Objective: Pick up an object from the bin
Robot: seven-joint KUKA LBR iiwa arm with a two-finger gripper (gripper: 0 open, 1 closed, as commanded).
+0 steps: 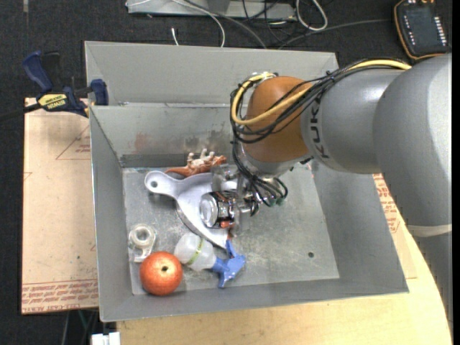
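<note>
hovering up and right of the red apple (160, 273), the gripper (227, 210) stands over the broad end of a grey metal scoop (180, 191). the scoop's long axis runs diagonally, with its handle pointing up-left, above the apple. whether the gripper is clenched or released cannot be told. a pale bottle (192, 250) lies just right of the apple, and a blue toy (228, 266) lies beyond it.

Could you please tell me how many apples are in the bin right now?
1: a red apple in the bin's near-left corner, beside a whitish plastic thing. The arm may hide others beneath it.
</note>
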